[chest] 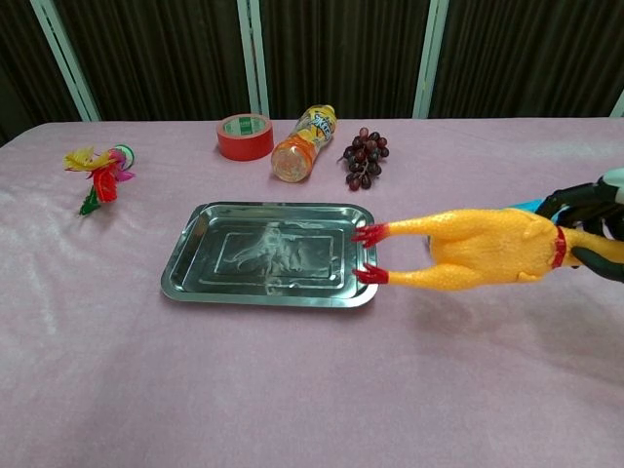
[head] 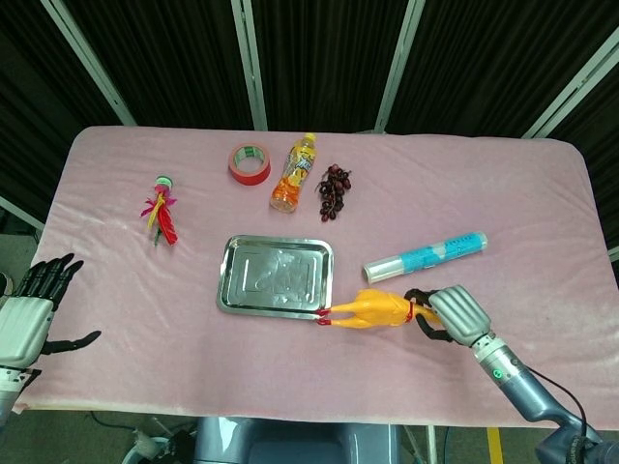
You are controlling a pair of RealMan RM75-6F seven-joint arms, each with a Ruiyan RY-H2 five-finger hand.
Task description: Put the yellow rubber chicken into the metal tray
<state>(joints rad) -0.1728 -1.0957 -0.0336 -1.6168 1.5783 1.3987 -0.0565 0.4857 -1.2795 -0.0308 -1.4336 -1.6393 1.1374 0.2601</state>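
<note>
The yellow rubber chicken (head: 377,310) (chest: 483,250) hangs off the table, lying level, with its red feet at the right rim of the metal tray (head: 232,280) (chest: 195,255). My right hand (head: 453,315) (chest: 590,216) grips it at the neck, to the tray's right. The tray lies flat in the middle of the pink table and holds nothing. My left hand (head: 34,314) is at the table's left front edge, fingers spread, holding nothing.
At the back lie a red tape roll (head: 249,163), an orange drink bottle (head: 294,173) and dark grapes (head: 334,189). A feathered toy (head: 160,210) lies back left. A clear film roll (head: 424,255) lies right of the tray, behind the chicken.
</note>
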